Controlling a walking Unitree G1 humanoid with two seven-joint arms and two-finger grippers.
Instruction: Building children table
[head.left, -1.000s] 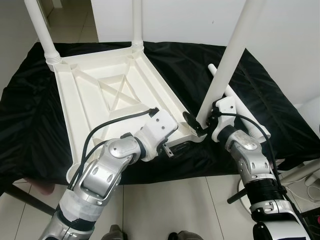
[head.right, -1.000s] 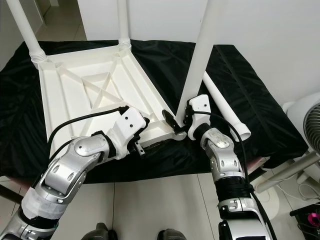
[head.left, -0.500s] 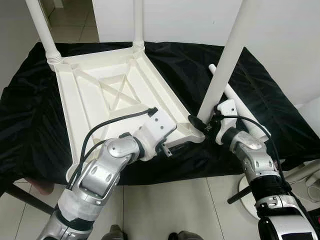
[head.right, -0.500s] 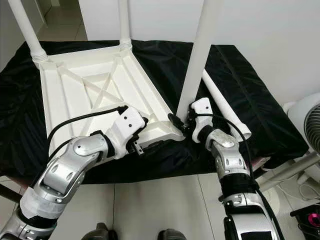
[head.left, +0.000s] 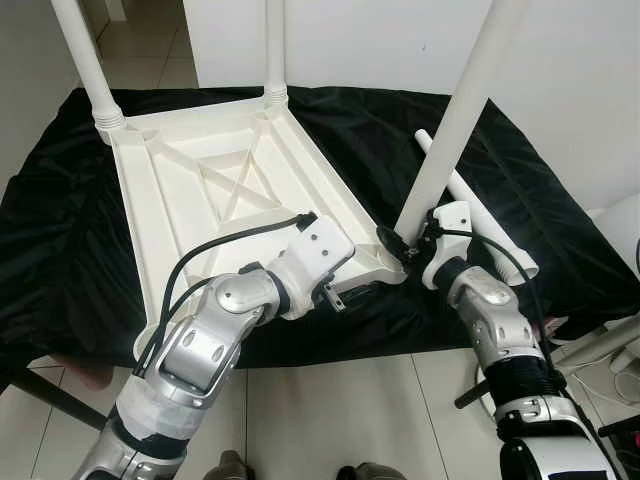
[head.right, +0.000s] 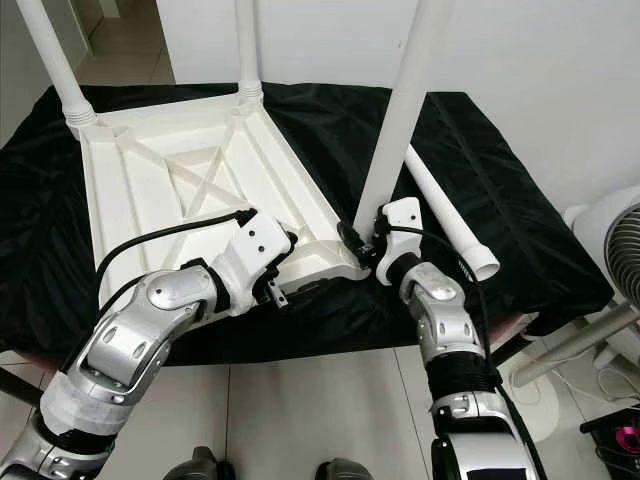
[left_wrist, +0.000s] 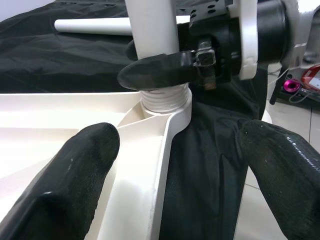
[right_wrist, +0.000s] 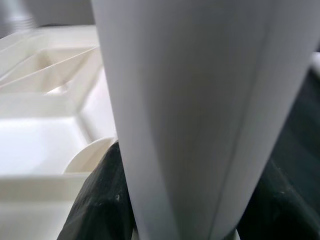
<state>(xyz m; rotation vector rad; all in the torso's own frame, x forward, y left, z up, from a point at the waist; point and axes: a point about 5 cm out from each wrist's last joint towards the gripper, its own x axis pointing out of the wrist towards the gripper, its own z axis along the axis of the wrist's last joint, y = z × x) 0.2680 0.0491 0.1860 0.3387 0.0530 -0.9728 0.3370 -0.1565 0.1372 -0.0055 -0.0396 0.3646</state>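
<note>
The right gripper (head.left: 408, 247) holds the stiff, smooth white leg (head.left: 452, 125) low, by its threaded base at the tabletop (head.left: 200, 195) corner. The left gripper (left_wrist: 170, 165) stays wide open around that corner's rim, near the desk (head.left: 60, 230) front edge. The plastic looks light and slippery.

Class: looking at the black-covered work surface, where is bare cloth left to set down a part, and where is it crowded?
Bare black cloth lies left of the upturned table top, and more right of the loose leg. It is crowded at the near right corner, where the right gripper clamps the upright leg.

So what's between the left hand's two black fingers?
In the left wrist view, the upturned tabletop's corner rim; beyond it, the right hand grips the leg.
</note>
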